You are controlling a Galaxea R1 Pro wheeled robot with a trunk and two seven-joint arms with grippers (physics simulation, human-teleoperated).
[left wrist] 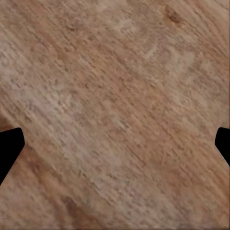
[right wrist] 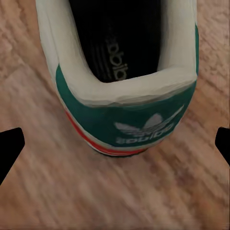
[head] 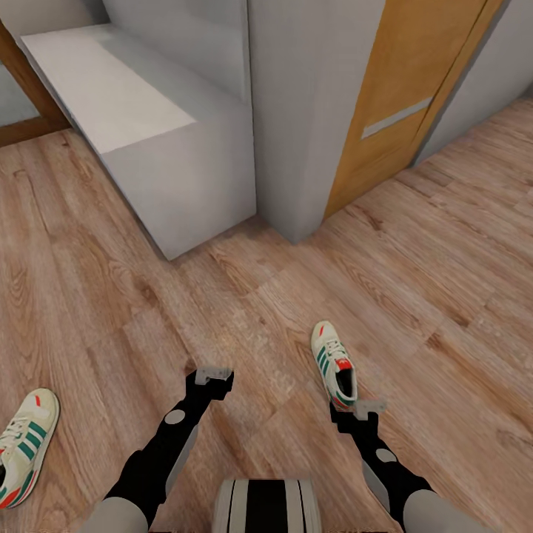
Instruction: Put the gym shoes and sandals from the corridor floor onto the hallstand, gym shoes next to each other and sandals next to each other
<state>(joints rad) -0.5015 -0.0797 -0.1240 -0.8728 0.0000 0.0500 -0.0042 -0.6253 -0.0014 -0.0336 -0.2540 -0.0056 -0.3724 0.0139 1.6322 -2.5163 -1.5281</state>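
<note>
One gym shoe (head: 334, 363), cream with green stripes and an orange-red tongue, lies on the corridor floor (head: 259, 311) with its toe pointing away from me. My right gripper (head: 360, 407) hovers just behind its heel. In the right wrist view the green heel patch of this gym shoe (right wrist: 129, 120) sits between the wide-apart fingertips of the open right gripper (right wrist: 115, 148). The other gym shoe (head: 22, 444) lies at the far left. My left gripper (head: 215, 376) is open over bare planks (left wrist: 115, 96). The pale grey hallstand (head: 141, 126) stands ahead on the left. The sandals are out of view.
A tall grey wall column (head: 311, 111) stands right of the hallstand's low bench, with a wooden door (head: 400, 104) beside it. Open wood floor stretches to the right and between the two shoes. A door frame (head: 22, 89) shows at the far left.
</note>
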